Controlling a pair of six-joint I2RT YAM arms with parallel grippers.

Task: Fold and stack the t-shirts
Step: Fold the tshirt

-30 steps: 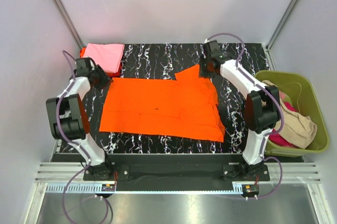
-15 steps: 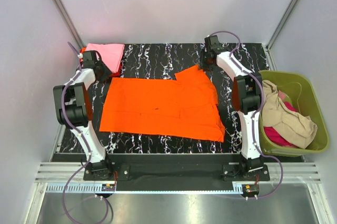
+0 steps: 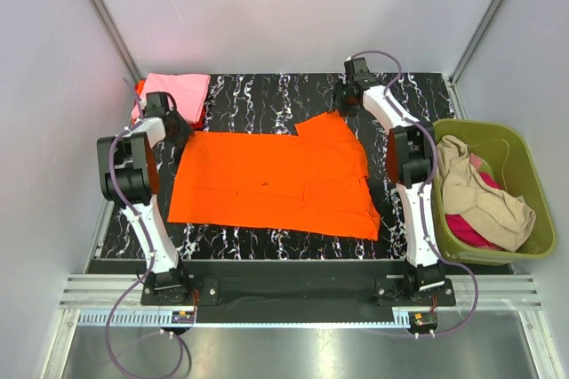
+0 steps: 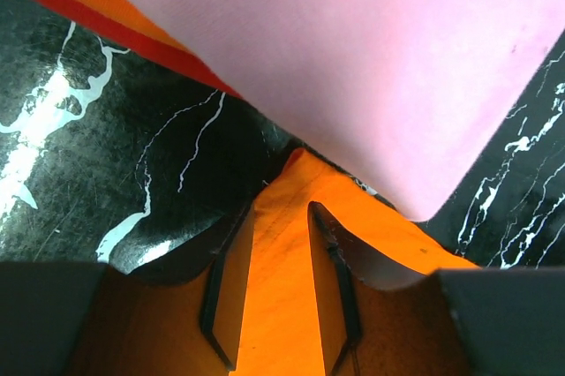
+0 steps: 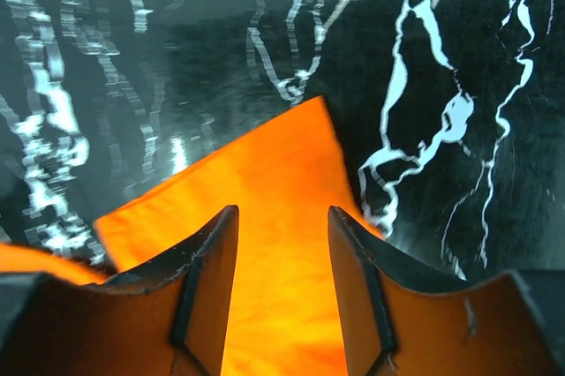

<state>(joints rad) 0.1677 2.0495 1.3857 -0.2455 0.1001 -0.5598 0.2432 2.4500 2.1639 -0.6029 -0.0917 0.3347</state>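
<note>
A bright orange t-shirt (image 3: 276,179) lies spread flat on the black marbled table (image 3: 267,99). My left gripper (image 3: 178,130) sits low over its back left corner. In the left wrist view that gripper (image 4: 282,208) stands open by a narrow gap, with the orange t-shirt (image 4: 278,305) lying flat between the fingers. My right gripper (image 3: 342,105) is at the back right sleeve tip. There it (image 5: 282,213) is open wider, over the orange t-shirt (image 5: 274,305). A folded pink t-shirt (image 3: 173,90) (image 4: 371,58) lies on a red-orange one (image 3: 140,88) at the back left.
An olive-green basket (image 3: 524,143) stands off the table's right edge, holding a crumpled beige t-shirt (image 3: 484,201) over a magenta one (image 3: 471,229). Grey walls close in the back and both sides. The folded stack lies just beyond my left fingertips.
Both arms have reached further toward the back, their elbows swinging inward. The right jaws have spread wider. The orange t-shirt lies as before.
</note>
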